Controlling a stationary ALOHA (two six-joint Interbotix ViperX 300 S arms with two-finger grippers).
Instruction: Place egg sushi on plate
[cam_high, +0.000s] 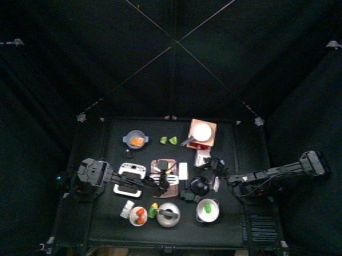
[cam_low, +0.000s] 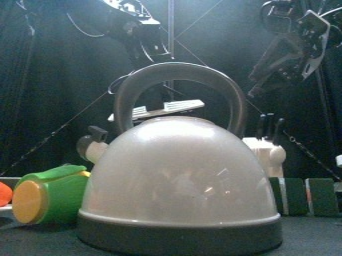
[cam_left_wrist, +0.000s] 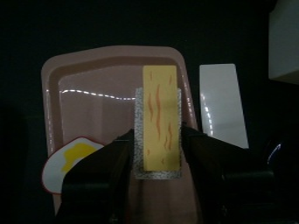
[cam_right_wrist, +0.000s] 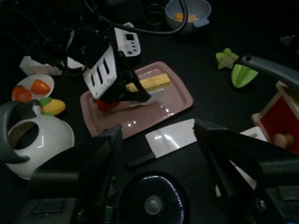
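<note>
Kettle, white with a black handle, stands nearest the front camera and hides most of the surface behind it. A toy corn cob with a green husk lies on its side next to it.

Egg sushi: a yellow slab lying flat on the pink tray, near the tray's right edge and along its length.

Left tool: jaws wide, one on each side of the sushi. No contact visible and nothing held.

Right tool: jaws apart and empty, held up over the black pot, clear of the tray.

Judged step: grasping the sushi.
- Keep the jaws square to its long sides.
- Come low enough to catch the body, not only the top.
- Close gently, because the piece is small and could tip or skid on the smooth tray.

White-bladed cleaver lies just beside the tray's long edge.

Around the tray:
- A white piece with a yellow centre sits at the tray's corner, close to one jaw. It could be nudged.
- Green star-shaped pieces lie well clear of the tray.
</note>
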